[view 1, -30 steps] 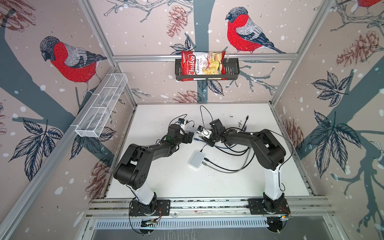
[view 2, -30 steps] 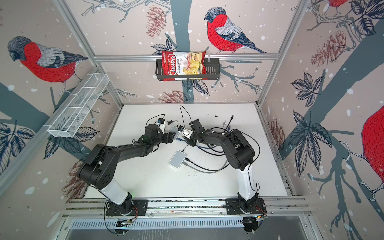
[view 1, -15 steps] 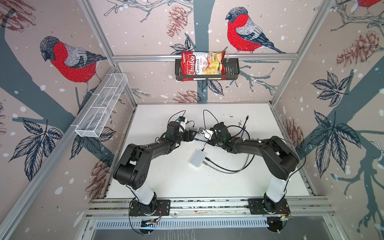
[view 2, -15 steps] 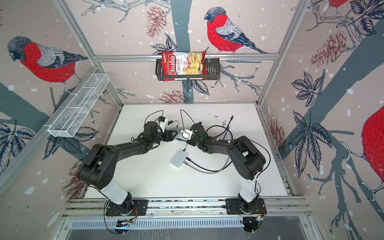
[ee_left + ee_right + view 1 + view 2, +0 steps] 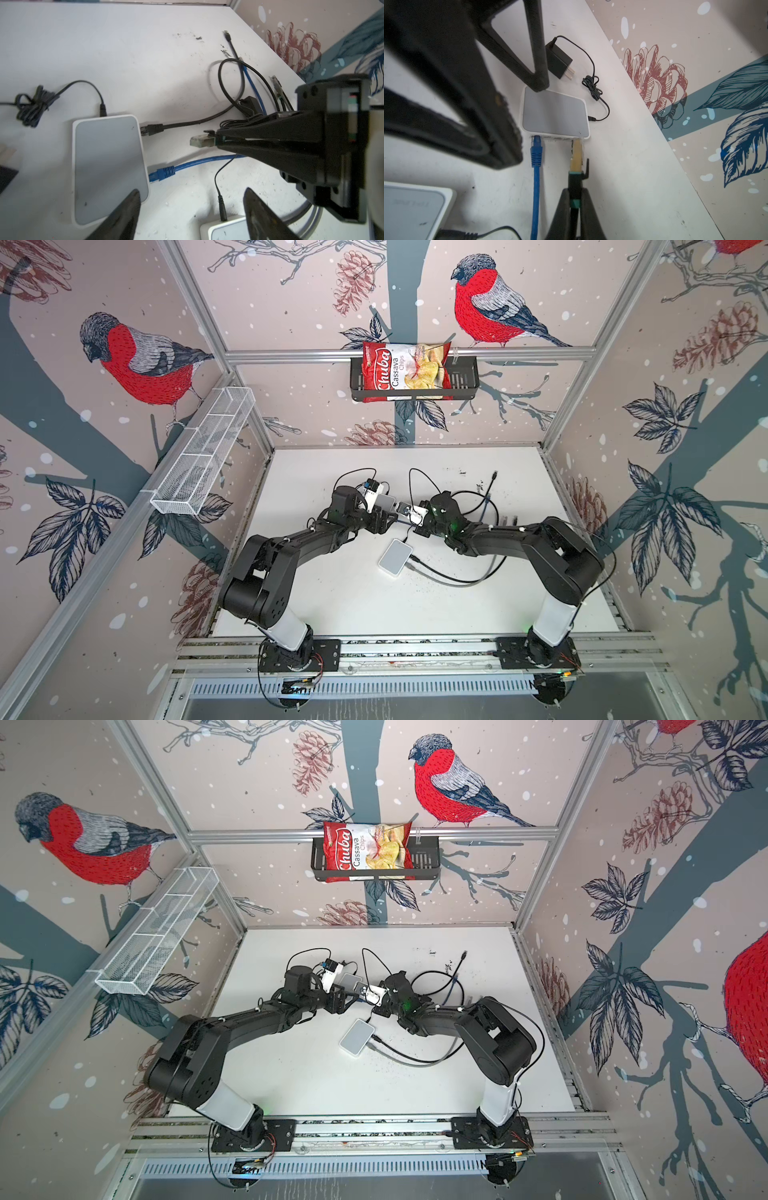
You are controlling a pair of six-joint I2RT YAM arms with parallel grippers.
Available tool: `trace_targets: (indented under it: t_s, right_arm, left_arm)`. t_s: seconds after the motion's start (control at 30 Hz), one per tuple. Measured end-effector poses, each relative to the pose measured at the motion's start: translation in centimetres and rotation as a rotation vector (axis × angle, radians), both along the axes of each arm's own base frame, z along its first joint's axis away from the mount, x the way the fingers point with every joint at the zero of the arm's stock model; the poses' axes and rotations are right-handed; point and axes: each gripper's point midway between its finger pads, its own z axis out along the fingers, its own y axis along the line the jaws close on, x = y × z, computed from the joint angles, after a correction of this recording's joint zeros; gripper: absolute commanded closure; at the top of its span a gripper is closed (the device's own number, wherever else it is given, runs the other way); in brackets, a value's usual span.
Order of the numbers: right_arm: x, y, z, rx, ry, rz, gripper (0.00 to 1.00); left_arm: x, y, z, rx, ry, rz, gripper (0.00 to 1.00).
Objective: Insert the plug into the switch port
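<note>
White table (image 5: 332,605) in a cell with bird-print walls; chips bag (image 5: 405,371) in a black basket (image 5: 467,381) on the back rail, white wire rack (image 5: 203,452) on the left wall. Clutter on the table: a second switch (image 5: 395,556) nearer the front with leads of its own; loose cables (image 5: 486,499) looped toward the back right; a black power adapter (image 5: 558,61) whose knotted cord (image 5: 591,85) runs into the side of the switch (image 5: 554,112). This switch, white rim and grey top, lies flat mid-table between the two arms' ends in both top views. On its port side a blue cable (image 5: 536,158) is plugged in at one end; a black cable plug (image 5: 152,129) lies just beside the same side, seated or not unclear. Note the left gripper (image 5: 191,190): spread wide, nothing in it, one finger over the switch's corner by the blue cable, contact unclear; the other finger blocks much of the right wrist view. Note the right gripper (image 5: 576,194): pinched on the plug (image 5: 576,153) at its black boot. Plug has a clear yellowish connector, a teal band on the boot and a black latch tab, and points at the port side, at the end away from the blue cable. Left wrist view shows bare table between its tip and the switch; right wrist view puts the tip at the port edge; entered or not, cannot tell.
</note>
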Motion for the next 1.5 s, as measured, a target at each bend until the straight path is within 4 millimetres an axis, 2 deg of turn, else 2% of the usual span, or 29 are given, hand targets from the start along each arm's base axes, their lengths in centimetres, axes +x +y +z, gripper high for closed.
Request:
trace_targets:
  t_s: [0.1,0.23,0.37,0.5,0.67,0.9,1.3,1.4,1.5]
  right_arm:
    - [-0.3,0.0,0.0,0.004,0.0,0.013,0.94]
    - [-0.5,0.1,0.0,0.013,-0.003,0.025,0.93]
    - [-0.6,0.3,0.4,0.029,-0.013,0.033,0.94]
    - [-0.5,0.2,0.5,0.031,-0.013,0.033,0.93]
    - [-0.5,0.2,0.5,0.031,-0.012,0.035,0.93]
    - [-0.5,0.2,0.4,0.029,-0.01,0.034,0.93]
    - [-0.8,0.4,0.4,0.03,-0.014,0.056,0.93]
    - [-0.8,0.4,0.4,0.03,-0.014,0.056,0.93]
    - [-0.8,0.5,0.5,0.031,-0.016,0.056,0.93]
  left_arm:
    - [1.4,-1.0,1.0,0.015,-0.066,-0.065,0.22]
    - [2.4,-2.2,0.7,0.013,-0.067,-0.125,0.26]
    - [1.9,-2.6,-0.6,-0.004,-0.015,-0.165,0.31]
    - [1.3,-2.9,-1.5,-0.021,0.029,-0.196,0.4]
    - [0.8,-3.1,-1.6,-0.048,0.062,-0.22,0.56]
    - [0.7,-3.4,-1.8,-0.073,0.085,-0.247,0.65]
    - [0.9,-2.8,-1.2,-0.091,0.077,-0.248,0.67]
    - [1.2,-2.9,-0.4,-0.098,0.066,-0.253,0.73]
    - [1.5,-3.1,0.2,-0.102,0.05,-0.261,0.83]
